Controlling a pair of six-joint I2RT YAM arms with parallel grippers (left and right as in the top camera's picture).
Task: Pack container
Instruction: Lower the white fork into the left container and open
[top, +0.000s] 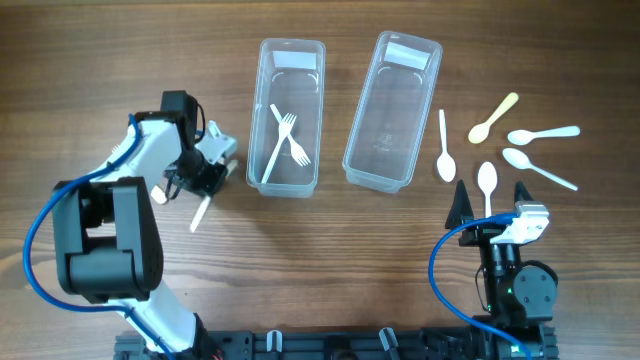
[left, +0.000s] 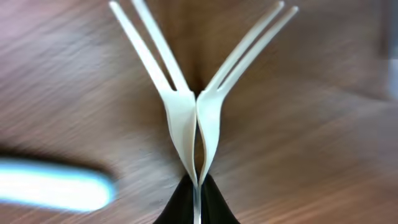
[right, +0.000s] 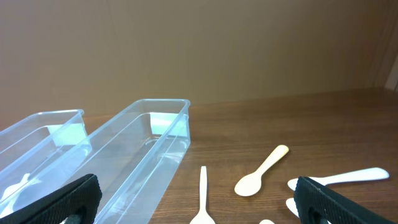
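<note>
Wood-grain tabletop (top: 330, 260) carries 2 clear plastic containers side by side: the left container (top: 265, 120) holds 2 packed forks (top: 290, 140), and the right container (top: 385, 120) looks empty. To the right of it lie 5 loose spoons (top: 543, 134), 4 white and 1 cream.

The left gripper (top: 205, 172) hangs just left of the left container, clenched on a pair of white forks (left: 180, 115). These are thin disposable plastic, so I judge them very light, springy and slick. Pinched high on the handles, they bow apart above the fingers and fan out at the tines. A hold nearer the handles' middle, flat sides together, would likely keep them from twisting or slipping as they go over the container wall.

The right gripper (top: 490, 197) waits near the spoons with its fingers spread wide and nothing between them.

Only the left wrist view shows that there are 2 forks and that they splay; from overhead just a white handle end (top: 200, 212) pokes out below the gripper. That wrist view also catches a pale blurred streak (left: 50, 185) on the wood, which I cannot identify. The right wrist view shows the containers' depth but not their contents clearly.
</note>
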